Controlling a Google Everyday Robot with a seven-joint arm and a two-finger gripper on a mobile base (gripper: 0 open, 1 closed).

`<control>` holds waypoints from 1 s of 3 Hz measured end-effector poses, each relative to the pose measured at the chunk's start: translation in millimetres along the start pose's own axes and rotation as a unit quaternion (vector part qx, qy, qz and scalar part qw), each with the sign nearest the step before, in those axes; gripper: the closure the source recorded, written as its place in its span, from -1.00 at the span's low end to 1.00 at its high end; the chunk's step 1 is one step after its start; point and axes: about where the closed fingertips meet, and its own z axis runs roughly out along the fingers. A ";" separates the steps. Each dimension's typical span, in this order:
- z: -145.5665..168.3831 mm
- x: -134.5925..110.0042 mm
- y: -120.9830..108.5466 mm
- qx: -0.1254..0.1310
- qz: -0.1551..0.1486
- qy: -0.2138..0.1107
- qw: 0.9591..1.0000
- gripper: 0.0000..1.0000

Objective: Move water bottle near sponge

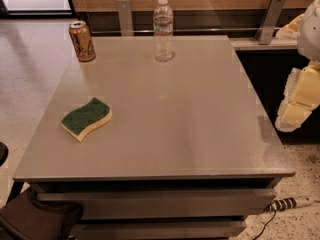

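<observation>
Your grey table (200,134) offers wide bare room across its middle; the gripper (299,103) hangs off its right side, well apart from everything, and whether it is open or closed cannot be told. The water bottle (163,31) stands upright near the far edge, probably light, thin-walled and slick, so take it around the ribbed body below the label. Bring it toward the sponge (86,118) near the left edge without overshooting that edge, and steer wide of the can (82,41) at the far-left corner.
</observation>
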 end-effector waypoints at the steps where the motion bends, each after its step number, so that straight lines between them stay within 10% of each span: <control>1: -0.1 0.0 0.0 0.000 0.000 0.000 1.000 -1.00; 3: 20.8 -3.7 -53.4 0.073 0.077 -0.066 0.992 -1.00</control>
